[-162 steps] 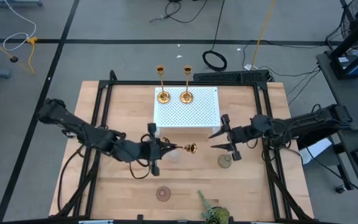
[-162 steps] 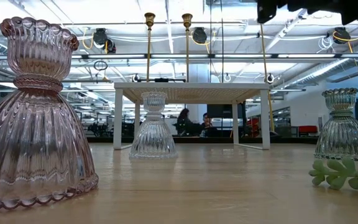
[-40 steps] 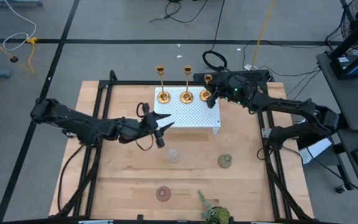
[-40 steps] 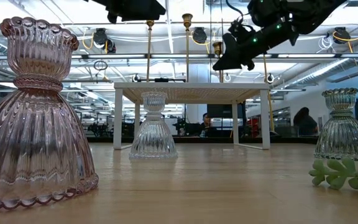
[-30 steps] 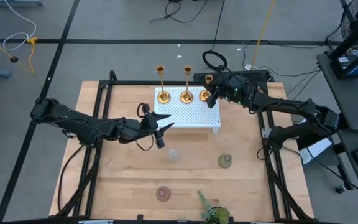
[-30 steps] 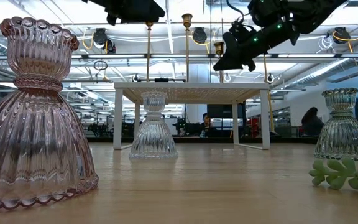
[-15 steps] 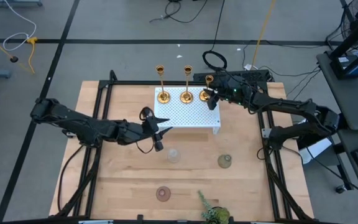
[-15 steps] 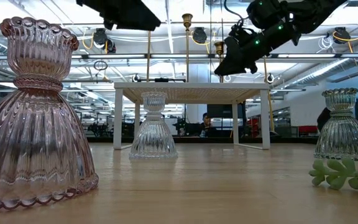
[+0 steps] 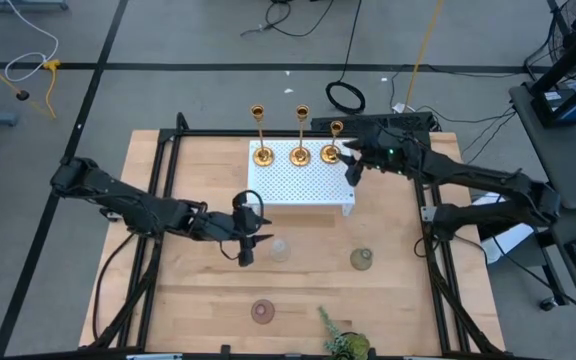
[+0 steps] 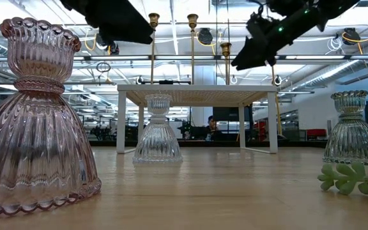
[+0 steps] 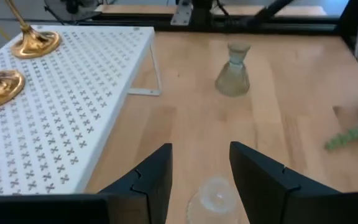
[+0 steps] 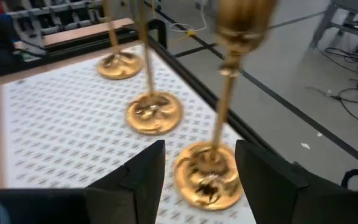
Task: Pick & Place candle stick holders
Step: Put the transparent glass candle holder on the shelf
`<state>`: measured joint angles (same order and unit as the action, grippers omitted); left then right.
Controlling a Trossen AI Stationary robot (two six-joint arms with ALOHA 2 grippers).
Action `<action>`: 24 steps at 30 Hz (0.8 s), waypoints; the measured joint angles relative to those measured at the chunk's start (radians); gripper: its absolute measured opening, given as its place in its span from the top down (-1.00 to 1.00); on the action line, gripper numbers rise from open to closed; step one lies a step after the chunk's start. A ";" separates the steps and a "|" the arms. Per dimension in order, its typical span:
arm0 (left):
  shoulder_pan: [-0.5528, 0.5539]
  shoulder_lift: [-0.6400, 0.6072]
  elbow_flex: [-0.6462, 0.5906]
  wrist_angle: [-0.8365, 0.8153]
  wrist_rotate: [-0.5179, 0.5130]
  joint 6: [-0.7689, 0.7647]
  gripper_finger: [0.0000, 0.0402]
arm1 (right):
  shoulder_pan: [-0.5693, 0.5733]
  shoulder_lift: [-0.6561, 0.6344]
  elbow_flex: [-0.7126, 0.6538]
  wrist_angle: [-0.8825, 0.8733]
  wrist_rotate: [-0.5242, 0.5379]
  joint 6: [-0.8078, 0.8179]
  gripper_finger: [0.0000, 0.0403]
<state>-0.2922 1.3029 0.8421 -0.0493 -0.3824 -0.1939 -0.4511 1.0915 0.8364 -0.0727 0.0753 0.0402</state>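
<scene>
On the white stand point(image 9: 300, 180), three gold candlesticks point(image 9: 330, 154) are standing while the right gripper point(image 9: 352, 166) hovers beside them, fingers spread and empty, and the left gripper point(image 9: 247, 243) is hanging open near the clear glass holder point(image 9: 280, 250).

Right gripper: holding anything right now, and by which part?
Nothing. The right gripper is open, its fingers backed off to the right of the third gold candlestick, standing on the white stand.

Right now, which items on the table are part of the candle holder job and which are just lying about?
Job items:
three gold candlesticks on the stand
clear glass holder
green glass holder
pink glass holder
white perforated stand

Just lying about:
leafy sprig
</scene>
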 joint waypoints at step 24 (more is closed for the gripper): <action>-0.286 -0.127 -0.363 0.450 -0.146 0.044 0.18 | 0.535 -0.074 0.000 -0.112 -0.078 0.158 0.06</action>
<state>-0.5784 1.1763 0.4795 0.4005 -0.5289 -0.1504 0.0842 1.0180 0.8360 -0.1845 -0.0025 0.1986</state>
